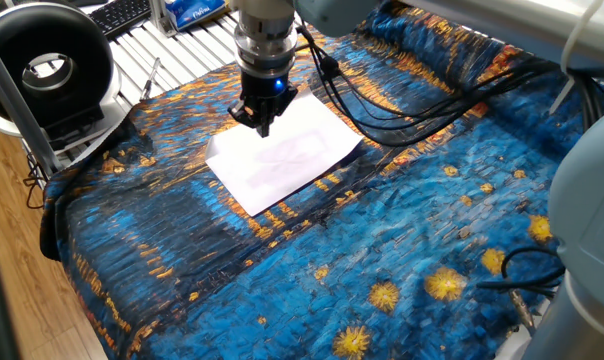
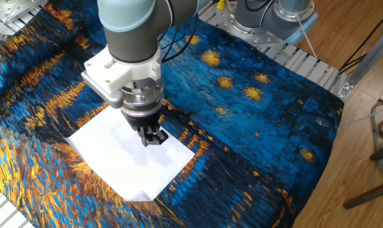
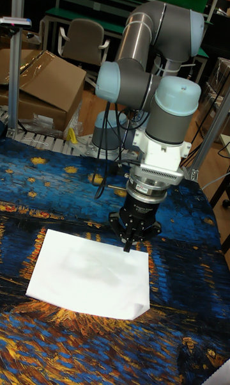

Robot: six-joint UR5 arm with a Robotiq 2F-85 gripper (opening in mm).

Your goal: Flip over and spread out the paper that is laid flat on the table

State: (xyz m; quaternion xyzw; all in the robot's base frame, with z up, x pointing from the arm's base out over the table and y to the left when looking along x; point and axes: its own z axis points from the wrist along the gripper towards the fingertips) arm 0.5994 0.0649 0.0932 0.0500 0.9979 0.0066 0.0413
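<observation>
Right now the paper (image 1: pixel 283 153) lies flat on the table (image 1: pixel 422 210), which is covered by a wrinkly blue cloth with orange streaks and yellow stars. It is a plain white sheet with nothing written on it. In the tall fixed view one corner of the sheet, near the bottom right, curls up a little.

Over the paper hangs the gripper (image 1: pixel 263 121), pointing straight down from the big grey robot arm (image 3: pixel 150 59). It sits above the sheet, in from the edges. Its two black fingers (image 2: pixel 153 136) are pressed close together, with no gap to see between them. Nothing is held between them. The tips do not touch the paper; they are well clear of it.

Black cables (image 1: pixel 402 95) run from the arm across the cloth. Past the far end of the table there is a white slatted surface (image 1: pixel 167 50) with a keyboard (image 1: pixel 122 15) on it. A round black and white fan (image 1: pixel 47 70) stands near that corner. In the tall fixed view a cardboard box (image 3: pixel 41 87) and a chair (image 3: pixel 83 43) stand behind the robot.
</observation>
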